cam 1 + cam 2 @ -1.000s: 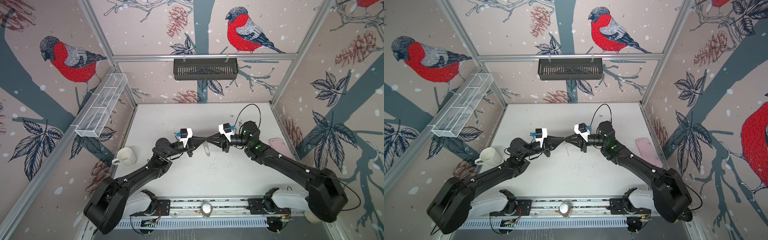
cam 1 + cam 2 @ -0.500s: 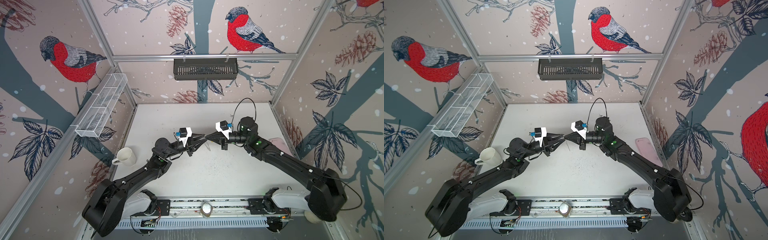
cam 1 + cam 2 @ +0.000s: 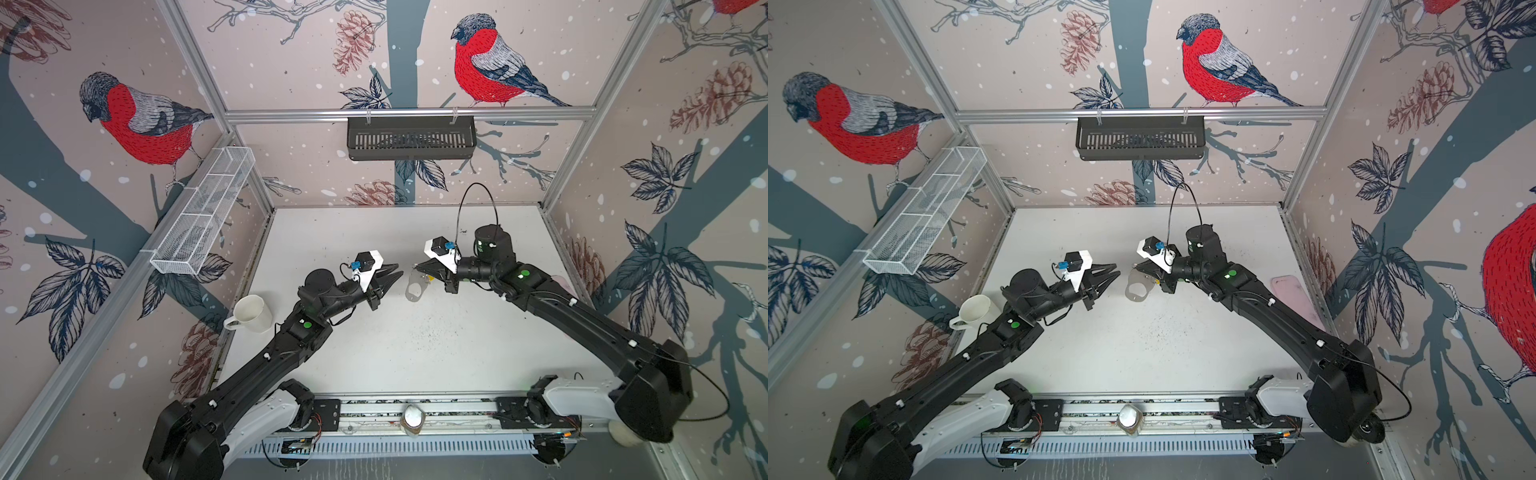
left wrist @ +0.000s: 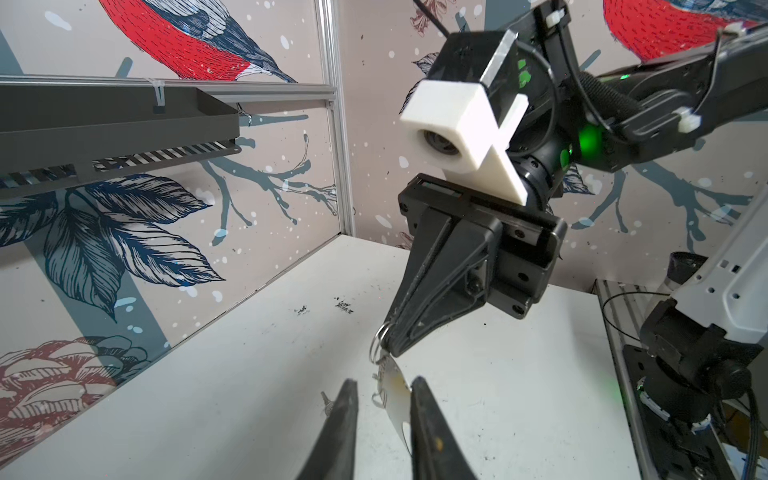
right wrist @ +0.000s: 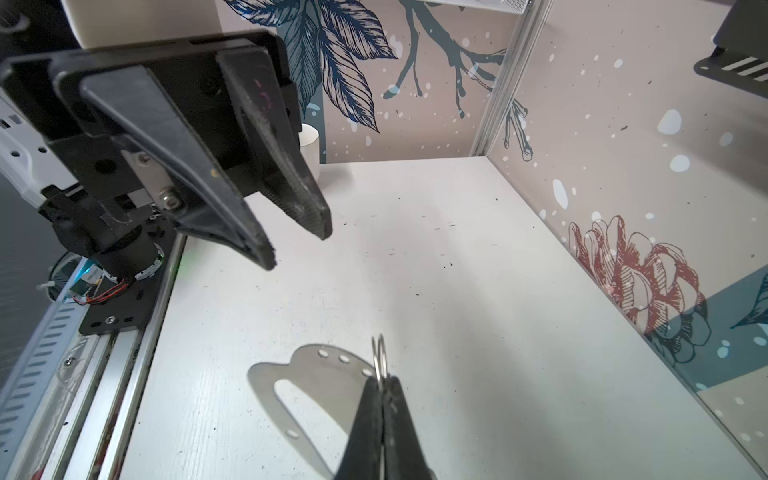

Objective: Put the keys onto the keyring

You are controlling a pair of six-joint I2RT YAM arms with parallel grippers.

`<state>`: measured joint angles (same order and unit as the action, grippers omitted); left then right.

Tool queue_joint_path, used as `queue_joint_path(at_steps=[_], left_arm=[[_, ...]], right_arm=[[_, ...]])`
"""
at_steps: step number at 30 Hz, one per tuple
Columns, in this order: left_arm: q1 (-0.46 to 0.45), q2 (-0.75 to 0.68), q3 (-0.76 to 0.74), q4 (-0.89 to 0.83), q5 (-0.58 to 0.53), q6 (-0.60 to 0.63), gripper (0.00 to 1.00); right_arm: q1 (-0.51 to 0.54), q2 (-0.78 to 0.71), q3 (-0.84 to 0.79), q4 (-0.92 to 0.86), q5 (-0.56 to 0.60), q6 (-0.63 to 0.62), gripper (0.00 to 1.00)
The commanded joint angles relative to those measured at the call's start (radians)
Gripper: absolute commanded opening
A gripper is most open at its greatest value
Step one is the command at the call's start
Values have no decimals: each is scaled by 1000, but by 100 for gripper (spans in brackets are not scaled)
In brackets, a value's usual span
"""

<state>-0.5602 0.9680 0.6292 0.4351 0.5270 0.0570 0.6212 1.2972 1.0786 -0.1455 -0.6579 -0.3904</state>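
Scene: two black robot arms meet above the middle of a white desk (image 3: 415,353), inside a booth papered with red-breasted birds.
Right claw (image 5: 380,384): pinched shut on a small metal split ring (image 5: 379,353) at the edge of the keyring plate.
Keyring (image 5: 307,386): a flat grey D-shaped plate with a long handle cut-out and a row of small holes; it hangs in the air from the right claw, its long axis drooping toward the desk, as both top views show (image 3: 417,284) (image 3: 1136,286).
Left claw (image 3: 395,274): slightly parted and gripping nothing; in the right wrist view its two dark fingers (image 5: 309,208) stand apart with clear space between them.
Key relation: the plate lies straight ahead of the left claw's tips, just beyond them and between the two claws; the left wrist view shows its pale edge (image 4: 392,384) in line with the gap between the fingers, not yet touched as far as can be told.
Nearer arm: the right one holds the plate; the left is the free one, just beside it.
Keys: a speck of yellow shows at the right claw (image 3: 431,279) in a top view; it may be the key's tag, too small to be sure.
Likely next: the left claw probably needs a short forward reach to steady the plate.
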Motion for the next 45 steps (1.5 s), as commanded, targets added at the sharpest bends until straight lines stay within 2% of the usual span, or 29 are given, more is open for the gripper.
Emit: queue_joint_path(at_steps=[1,5,12,18,34,45], left_arm=[[1,28,56,-153,49,68,20],[0,68,120,-243,85,122,23],[0,102,187,-349,109,212,27],[0,98,193,-363,198,249,27],[-1,132,204,-331,210,257,28],[-1,141,209,-334,229,261,18]], right_arm=[[9,13,46,-111,36,-72,0],[33,34,94,-203,67,-127,0],[55,26,122,-248,57,-165,0],[60,21,125,-249,39,-175,0],[78,33,131,-253,1,-194,0],[88,40,133,-253,-6,-203,0]])
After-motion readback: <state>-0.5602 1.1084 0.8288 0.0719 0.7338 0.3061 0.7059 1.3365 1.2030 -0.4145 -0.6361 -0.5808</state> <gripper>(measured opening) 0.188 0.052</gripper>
